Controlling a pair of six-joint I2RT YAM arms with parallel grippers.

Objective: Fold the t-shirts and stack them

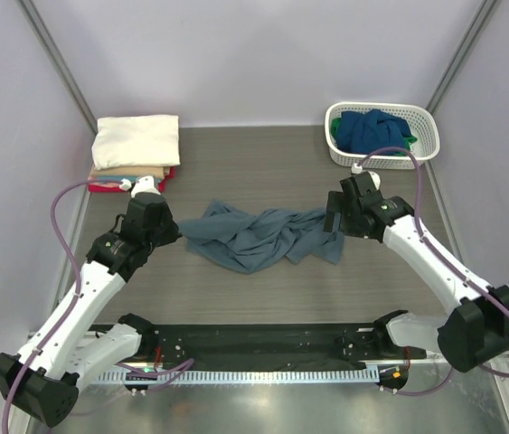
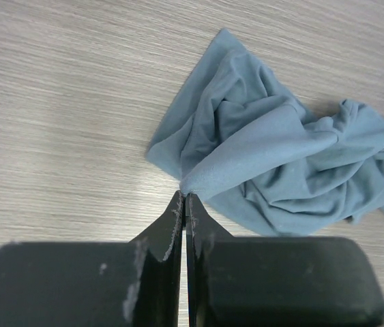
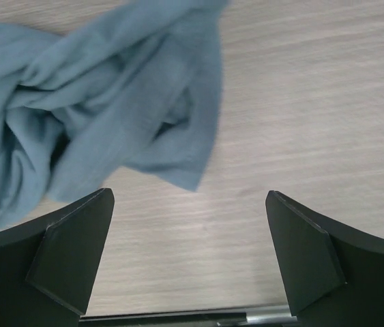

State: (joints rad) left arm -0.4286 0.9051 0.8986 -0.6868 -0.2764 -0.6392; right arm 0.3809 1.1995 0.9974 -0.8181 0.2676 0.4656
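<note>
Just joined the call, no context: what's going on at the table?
The left tool is shut on a fold of the crumpled grey-blue t-shirt mid-table. The right tool hangs open by the shirt's other end, holding nothing. A folded cream shirt tops the stack at far left; dark blue cloth sits in the white basket.

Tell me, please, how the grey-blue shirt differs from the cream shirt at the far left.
The grey-blue shirt lies crumpled and twisted; the cream shirt is folded flat. The grey-blue shirt sits on the bare table; the cream shirt tops a stack of other shirts. The left gripper pinches the grey-blue shirt's edge; no gripper touches the cream shirt. Both are plain cloth.
</note>
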